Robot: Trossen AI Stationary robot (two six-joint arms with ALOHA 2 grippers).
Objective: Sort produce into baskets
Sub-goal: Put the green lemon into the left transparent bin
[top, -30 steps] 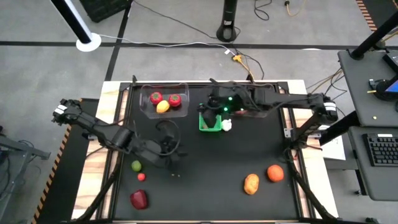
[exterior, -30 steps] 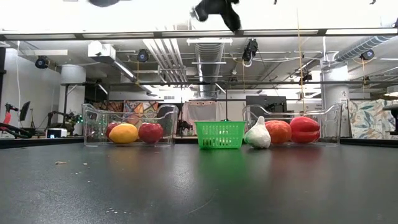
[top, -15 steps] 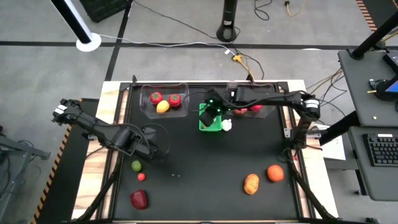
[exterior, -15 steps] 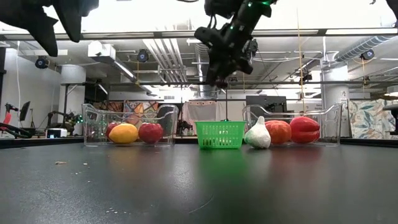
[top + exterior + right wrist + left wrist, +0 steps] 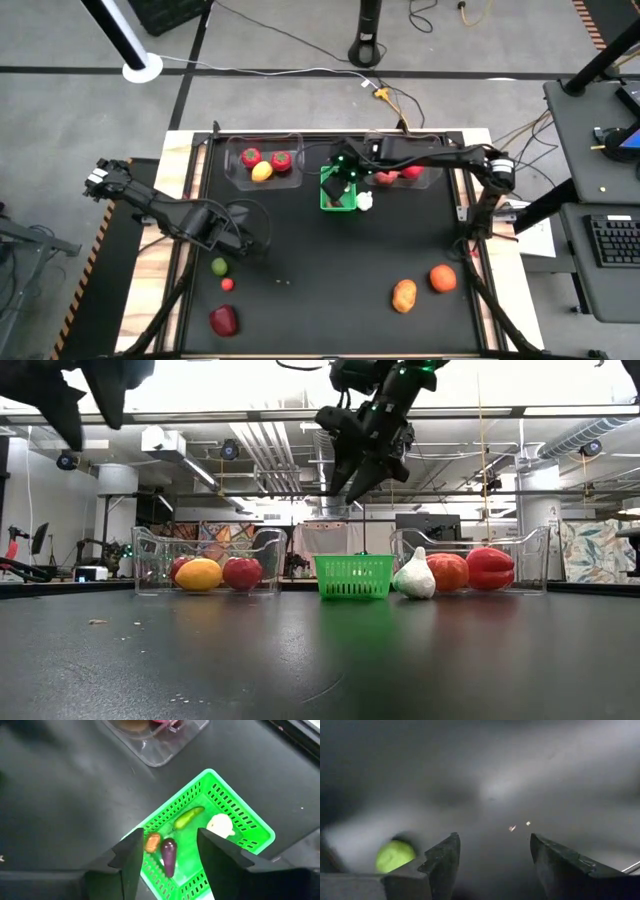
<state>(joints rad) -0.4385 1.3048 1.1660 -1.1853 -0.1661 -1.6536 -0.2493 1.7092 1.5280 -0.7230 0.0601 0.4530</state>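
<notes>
Bright green perforated basket point(image 5: 235, 815), purple eggplant point(image 5: 168, 855), yellow lemon point(image 5: 199, 574), black table point(image 5: 320, 270)

a robotics lab or workshop — exposed ceiling ducts point(image 5: 340, 455) and pipes, cables point(image 5: 300, 72) across a concrete floor, a keyboard point(image 5: 612, 243) on a side desk.

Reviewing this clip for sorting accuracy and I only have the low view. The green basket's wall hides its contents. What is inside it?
Observer: The right wrist view shows the green basket holding a purple eggplant, a green pepper, a small orange piece and a white piece.
Operator: Where is the right gripper?
Observer: The right gripper hovers directly above that basket, fingers apart, nothing between them.
Operator: And the left one?
Observer: The left gripper is open near a green ball on the table.
</notes>
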